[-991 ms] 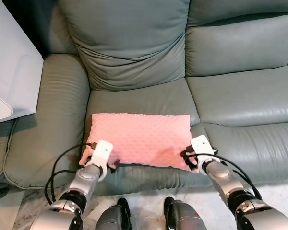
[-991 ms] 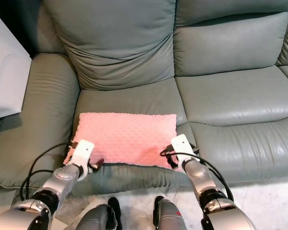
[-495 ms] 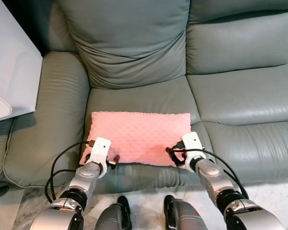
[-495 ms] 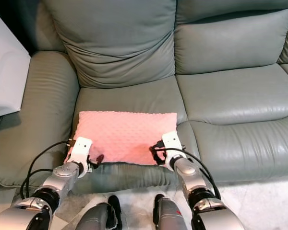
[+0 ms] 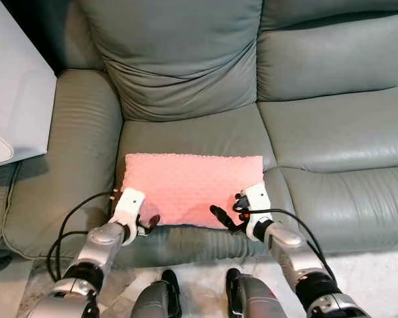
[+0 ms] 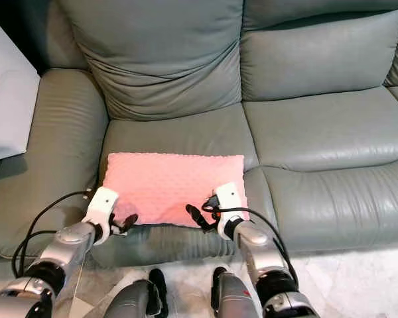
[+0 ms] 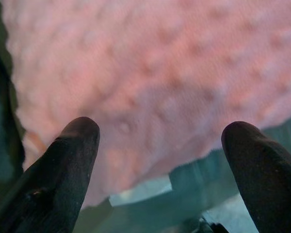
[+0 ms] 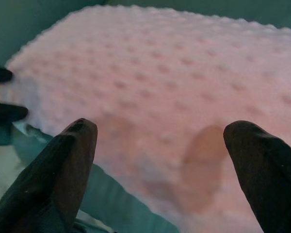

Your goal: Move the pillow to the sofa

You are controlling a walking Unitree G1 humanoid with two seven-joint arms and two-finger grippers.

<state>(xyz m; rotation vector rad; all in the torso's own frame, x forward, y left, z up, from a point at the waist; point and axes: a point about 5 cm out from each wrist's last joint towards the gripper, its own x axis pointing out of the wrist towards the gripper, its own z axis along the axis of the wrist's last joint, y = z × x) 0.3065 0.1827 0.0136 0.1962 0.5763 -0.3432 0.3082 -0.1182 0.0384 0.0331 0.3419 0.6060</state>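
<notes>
While both grippers are hanging spread at the seat's front edge, left gripper (image 5: 148, 222) by the pillow's front-left corner, right gripper (image 5: 227, 215) w/ fingers over its front-right corner, neither is gripping anything. Pink pillow (image 5: 192, 187) is lying flat on the sofa (image 5: 318, 132) seat cushion, near the left armrest. Judging placement done; next move prob. calling for arms backing off. No writing readable.

Both arms are silver metal tubes with dark ring joints. Each wrist carries a white, boxy housing, and looped black cables run from it back along the forearm. The left gripper (image 5: 148, 221) and right gripper (image 5: 227, 213) have long, black, round-tipped fingers. Two glossy dark feet show below.
</notes>
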